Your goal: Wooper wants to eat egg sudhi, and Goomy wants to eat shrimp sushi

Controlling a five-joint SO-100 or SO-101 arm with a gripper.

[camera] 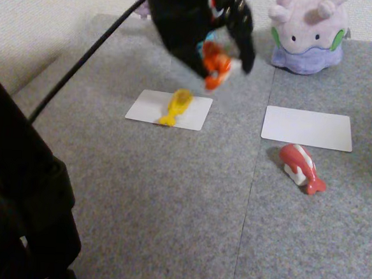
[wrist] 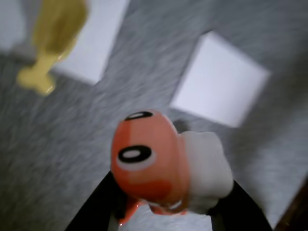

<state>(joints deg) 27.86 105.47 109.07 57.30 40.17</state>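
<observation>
Gripper: the black gripper (camera: 218, 68) hangs above the grey mat near the back, its fingers closed around the shrimp sushi (camera: 215, 63); in the wrist view the gripper (wrist: 163, 209) comes in from the bottom edge with a dark finger on either side of the piece.
Shrimp sushi: held off the mat, orange topping over a white rice block (wrist: 204, 168); the orange top (wrist: 144, 156) faces the wrist camera, a bit blurred.
Egg sudhi: the yellow piece (camera: 177, 105) lies on the left white card (camera: 194, 111) in the fixed view, its tail end hanging over the card's front edge onto the mat; in the wrist view it sits at top left (wrist: 53, 33).
Right white card: bare (camera: 307, 127), just in front of Goomy.
Goomy: the lilac plush (camera: 307, 33) sits upright at the back right of the mat.
Wooper: mostly hidden behind the arm; I can only catch a sliver of blue.
Red piece: a pinkish-red sushi (camera: 301, 167) lies on the mat just in front of the right card, apart from it.
Mat: grey carpet tiles (camera: 168, 208).
</observation>
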